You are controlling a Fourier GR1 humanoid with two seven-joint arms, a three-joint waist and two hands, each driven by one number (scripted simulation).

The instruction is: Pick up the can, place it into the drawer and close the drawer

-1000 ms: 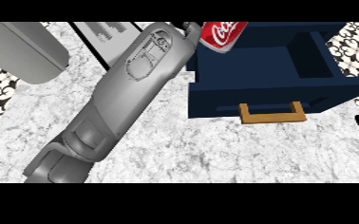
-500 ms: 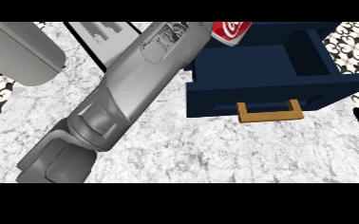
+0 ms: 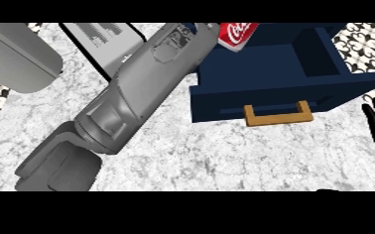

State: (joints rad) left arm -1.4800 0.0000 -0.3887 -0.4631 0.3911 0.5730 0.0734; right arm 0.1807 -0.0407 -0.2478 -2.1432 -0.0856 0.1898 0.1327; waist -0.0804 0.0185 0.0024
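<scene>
**Can at the drawer's far left corner**

While the red can [image 3: 237, 33] shows only in part at the view's far edge, it sits over the far left corner of the open navy drawer [image 3: 322, 59], its upper end cut off by the view. A grey forearm [image 3: 139, 91] slants from near left up to the can; its hand is hidden, so whether the fingers are gripping the can cannot be told. On the drawer's near face is a tan handle [image 3: 277, 115]. Marble desk [image 3: 219, 158] spreads beneath. At the right edge a dark sliver of the right hand [image 3: 369, 121] shows, fingers unreadable. A grey box [image 3: 26, 57] lies far left.
</scene>
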